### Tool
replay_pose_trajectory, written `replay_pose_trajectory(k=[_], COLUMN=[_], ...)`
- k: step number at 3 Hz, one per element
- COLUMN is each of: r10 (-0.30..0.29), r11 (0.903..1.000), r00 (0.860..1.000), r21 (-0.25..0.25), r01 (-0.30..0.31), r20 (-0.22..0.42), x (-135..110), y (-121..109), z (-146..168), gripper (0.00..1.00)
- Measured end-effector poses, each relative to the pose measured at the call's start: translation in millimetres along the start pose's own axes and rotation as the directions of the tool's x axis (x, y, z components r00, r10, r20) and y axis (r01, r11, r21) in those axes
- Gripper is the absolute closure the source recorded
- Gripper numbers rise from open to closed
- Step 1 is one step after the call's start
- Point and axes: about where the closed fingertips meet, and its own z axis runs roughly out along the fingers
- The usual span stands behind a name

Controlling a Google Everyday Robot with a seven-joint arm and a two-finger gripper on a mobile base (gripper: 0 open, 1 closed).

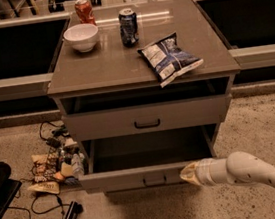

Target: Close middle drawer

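The gripper [188,174] is seen low at the right, at the end of a pale arm [259,172] that enters from the lower right corner; its cream tip is set against the right end of the middle drawer [119,179], touching the front panel; it is shut, and nothing is seen to be held in it. The middle drawer is pulled out from the cabinet [226,97], its low flat front running leftward from the gripper; its small black handle [154,180] is placed just left of the tip, apart from it; the dark inside of the drawer is seen above and behind the tip. The upper drawer [146,116] is found above the gripper, its front standing slightly out from the cabinet. Higher still, on the cabinet top [107,67], a chip bag [169,59] is laid almost straight above the gripper; a dark can [128,27] is stood up and to the left of that; a white bowl [81,37] and a red can [84,10] are set further left. On the floor, well to the left of the gripper, a heap of small clutter [52,168] and cables [40,215] is spread beside the drawer's left end.
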Motion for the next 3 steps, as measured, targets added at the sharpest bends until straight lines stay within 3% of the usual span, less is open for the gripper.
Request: replay_pose_trajectory(k=[1, 2, 3], r10=[0.000, 0.004, 0.007], r11=[1.0000, 0.9999, 0.9999], r00=[1.000, 1.000, 0.999], r21=[0.000, 0.010, 0.014], r01=[0.000, -0.004, -0.008], r20=[0.000, 0.021, 0.031], x=[0.1, -0.2, 1.0], y=[0.1, -27.7, -40.6], z=[-0.1, 12.3, 17.8], gripper=[1.00, 1.00, 1.00])
